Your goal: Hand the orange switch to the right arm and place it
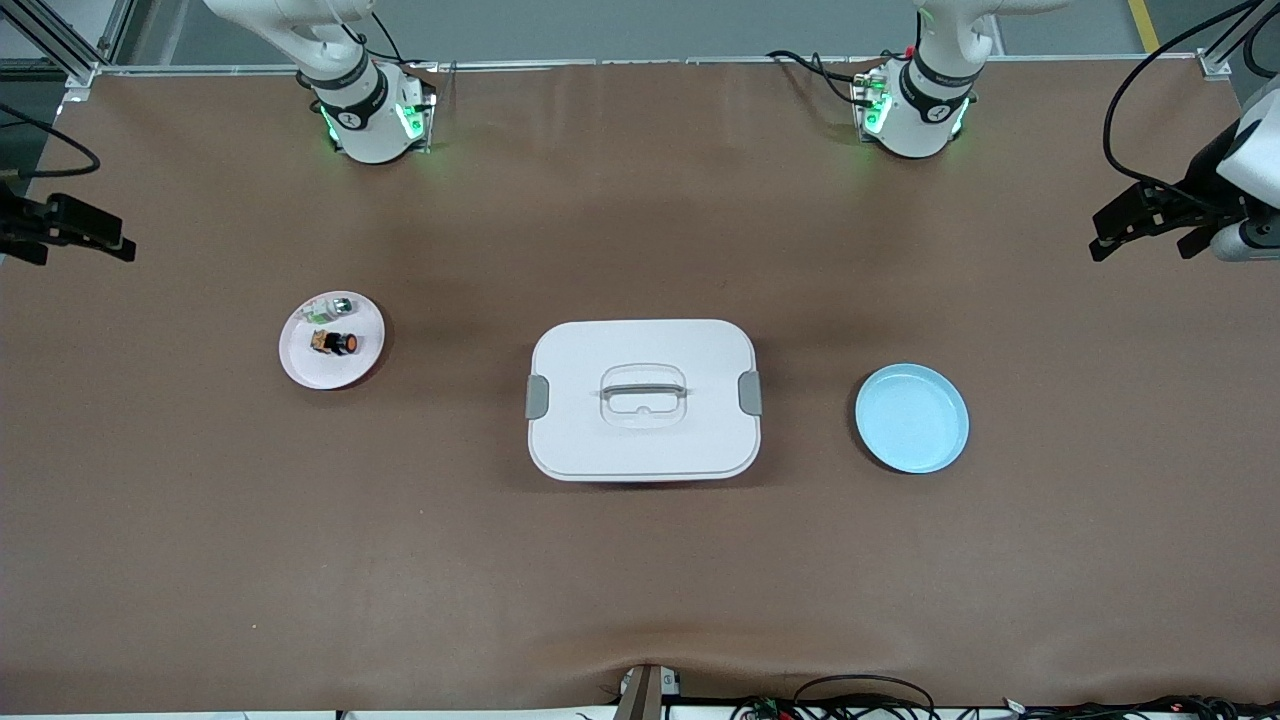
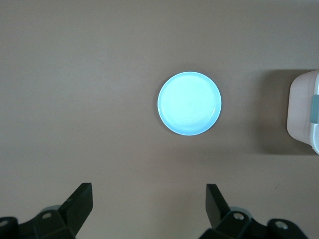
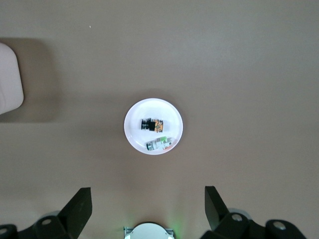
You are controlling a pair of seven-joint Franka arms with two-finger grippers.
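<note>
- The white lidded box [image 1: 643,400] sits mid-table, the landmark here.
- Toward the right arm's end from the box sits a white plate [image 1: 300,362]; toward the left arm's end, a blue plate [image 1: 911,418].
- The orange switch [image 1: 338,343] lies on its side on the white plate — nearer the right arm.
- Right gripper [image 3: 148,211] hangs spread high over it; left gripper [image 2: 149,209], also spread, hangs over the blue plate.
</note>
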